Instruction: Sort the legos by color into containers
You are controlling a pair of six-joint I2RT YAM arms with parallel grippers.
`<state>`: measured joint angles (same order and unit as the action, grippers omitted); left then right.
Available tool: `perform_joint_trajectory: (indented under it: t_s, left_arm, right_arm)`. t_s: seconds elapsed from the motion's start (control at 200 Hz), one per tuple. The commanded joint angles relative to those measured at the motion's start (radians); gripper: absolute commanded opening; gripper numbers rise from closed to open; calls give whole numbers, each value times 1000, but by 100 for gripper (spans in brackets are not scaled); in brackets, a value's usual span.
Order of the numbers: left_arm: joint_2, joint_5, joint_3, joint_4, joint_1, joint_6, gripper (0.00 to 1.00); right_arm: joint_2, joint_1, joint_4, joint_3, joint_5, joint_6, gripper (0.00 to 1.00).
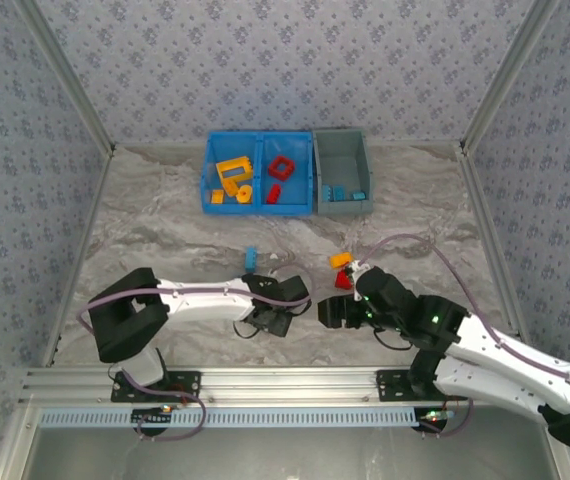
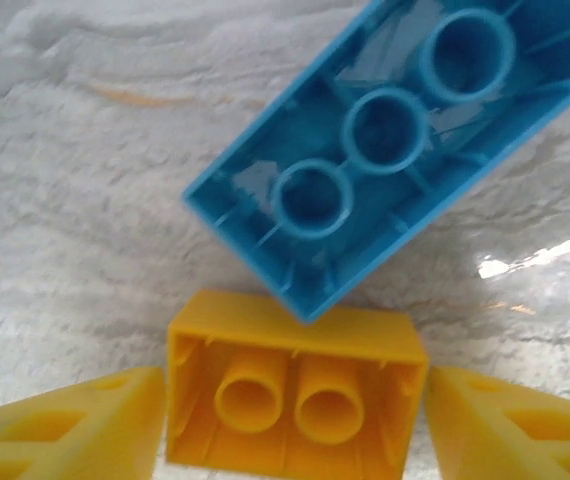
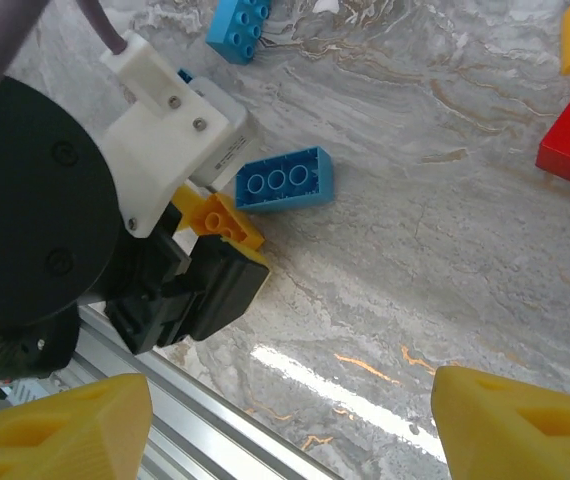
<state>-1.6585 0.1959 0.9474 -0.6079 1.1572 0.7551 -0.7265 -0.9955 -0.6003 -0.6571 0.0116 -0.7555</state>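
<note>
Left gripper [image 2: 293, 420] is closing on a yellow brick [image 2: 295, 390], hollow side toward the camera, with a blue brick [image 2: 365, 150] just beside it, while the right gripper [image 3: 290, 400] hangs wide with nothing between its fingers. Of three joined containers, the left blue bin [image 1: 208, 170] holds four yellow-orange pieces [image 1: 233, 172], the middle blue bin [image 1: 300, 190] two red pieces [image 1: 283, 166], and the grey bin [image 1: 343, 150] two blue pieces [image 1: 360, 192]. Loose on the table [image 1: 165, 230] lie a second blue brick [image 1: 251, 257], one yellow-orange brick [image 1: 340, 259] and one red brick [image 1: 343, 280].
</note>
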Motion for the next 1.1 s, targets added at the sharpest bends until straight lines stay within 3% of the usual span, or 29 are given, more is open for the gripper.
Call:
perform_joint_trajectory:
  t_s: [0.0,0.115,0.33,0.45,0.6,0.755,0.879,1.094]
  left_arm:
    - [-19,-4,21,35,-10,-32,55]
    - [-11,10,28,10,-10,-33,46]
    - [139,49,48,-114,-31,-20,45]
    - [249,15,98,-175,-146,-65,45]
    - [288,-96,181,-161,-385,-173,45]
    - [179,-161,330,-124,-593,-271,45]
    - [26,-145,484,-107,-694,-317,44]
    - [-299,-107,797,-163,-794,-338,44]
  right_arm:
    - [27,-5,-46,18,27,-43,76]
    - [28,-5,-22,24,9,-37,76]
    - [30,-5,144,5,-127,32,76]
    - [19,-5,228,-37,-185,115,77]
    - [-120,-6,281,-170,-139,244,77]
    - [-363,-52,283,-358,110,361,74]
    - [-526,-42,273,-486,289,368,74]
    - [-668,-6,288,-597,351,340,74]
